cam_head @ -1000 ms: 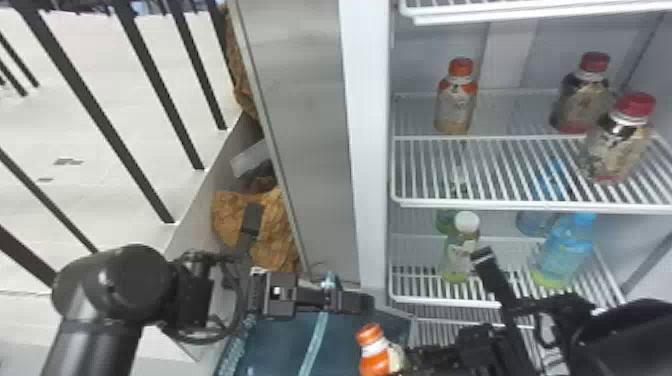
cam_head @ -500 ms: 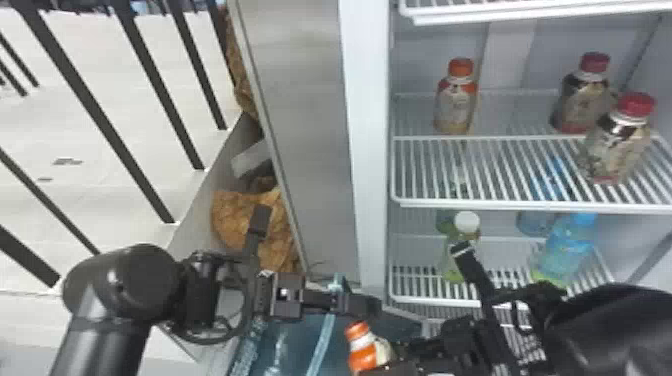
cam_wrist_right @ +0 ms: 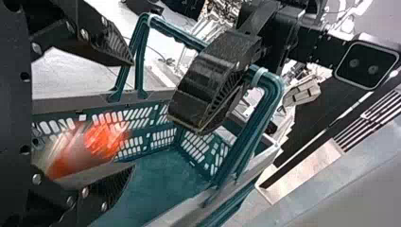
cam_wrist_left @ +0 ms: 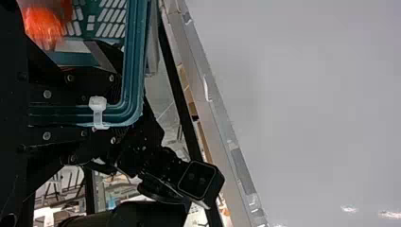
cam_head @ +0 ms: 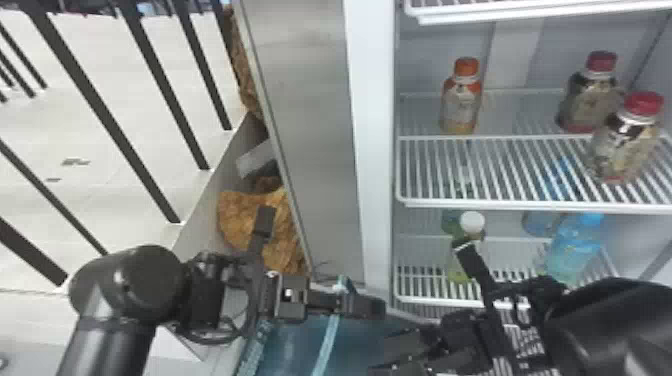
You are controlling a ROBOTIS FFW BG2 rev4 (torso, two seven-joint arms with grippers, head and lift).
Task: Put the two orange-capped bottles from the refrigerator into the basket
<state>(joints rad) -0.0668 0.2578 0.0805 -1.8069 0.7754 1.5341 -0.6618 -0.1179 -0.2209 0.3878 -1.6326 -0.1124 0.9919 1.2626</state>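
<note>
Compared with the earlier head view, where an orange-capped bottle is seen held at the fingertips of the right gripper [cam_head: 384, 355], the grip has now been let go and the bottle [cam_wrist_right: 87, 146] is seen loose over the inside of the basket [cam_wrist_right: 165, 177]. The right arm has also been moved a little toward the basket since the first head view. The left gripper [cam_head: 370, 306] has been kept at about the same place.

The loose bottle is badly blurred: bright orange is seen toward one end, a darker orange-red toward the other, with a pale streaked part beside them. It is seen tilted in the right wrist view, in the space between the open fingers and farther off. Whether the basket's floor is touched by it cannot be told.

The jaws of the right gripper are spread wide and nothing is held by them. The jaws of the left gripper are closed around the basket handle [cam_head: 327, 345], which is clamped between them.

The other orange-capped bottle [cam_head: 461, 102] is stood upright on a wire shelf [cam_head: 500, 170] of the refrigerator, near its left side. An orange cap and a pale label can be made out, with orange above and below the label.
</note>
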